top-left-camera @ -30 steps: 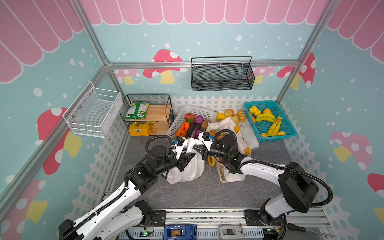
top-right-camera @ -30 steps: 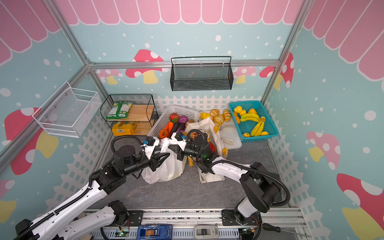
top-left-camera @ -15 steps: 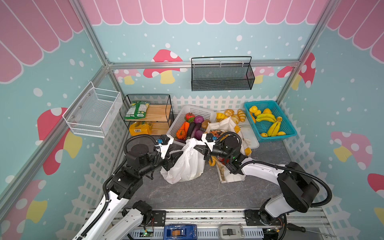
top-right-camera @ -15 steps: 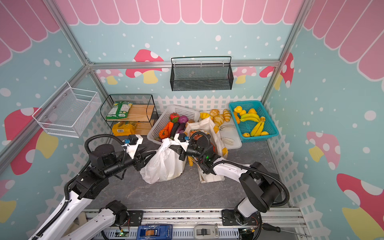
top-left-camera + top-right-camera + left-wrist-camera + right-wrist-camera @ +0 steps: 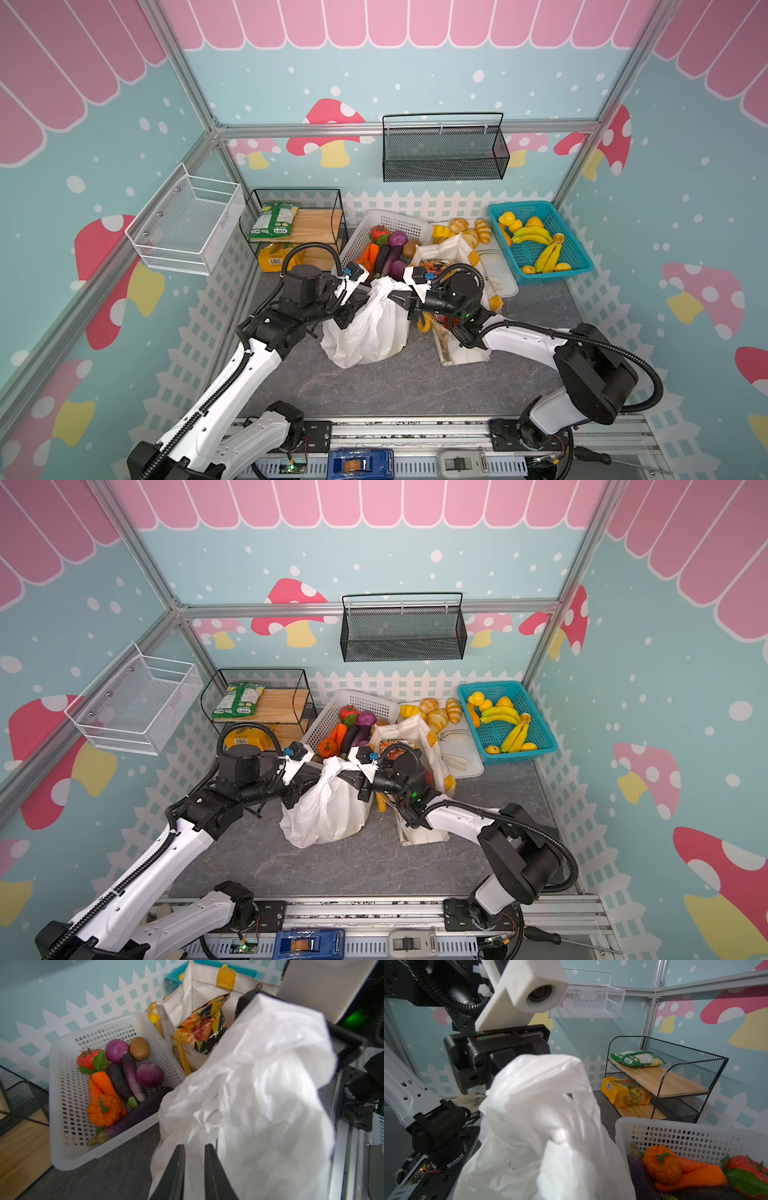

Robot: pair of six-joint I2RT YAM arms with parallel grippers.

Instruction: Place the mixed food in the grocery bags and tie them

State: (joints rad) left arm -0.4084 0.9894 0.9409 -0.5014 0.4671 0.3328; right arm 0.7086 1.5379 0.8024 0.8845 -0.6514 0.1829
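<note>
The white carrier bag [image 5: 370, 328] stands long-axis upright on the tabletop [image 5: 415, 382], its gathered top pinched in the clenched right gripper [image 5: 394, 296] (jaws hidden in that arm's wrist view), while the left wrist view shows the left gripper [image 5: 194, 1148], jaws a mere slit apart, grip unclear.

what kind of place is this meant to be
Probably a robot test cell dressed as a toy grocery stall: mushroom-print walls in an aluminium frame, a white picket fence, a white basket of toy vegetables, and a teal basket of bananas.
</note>
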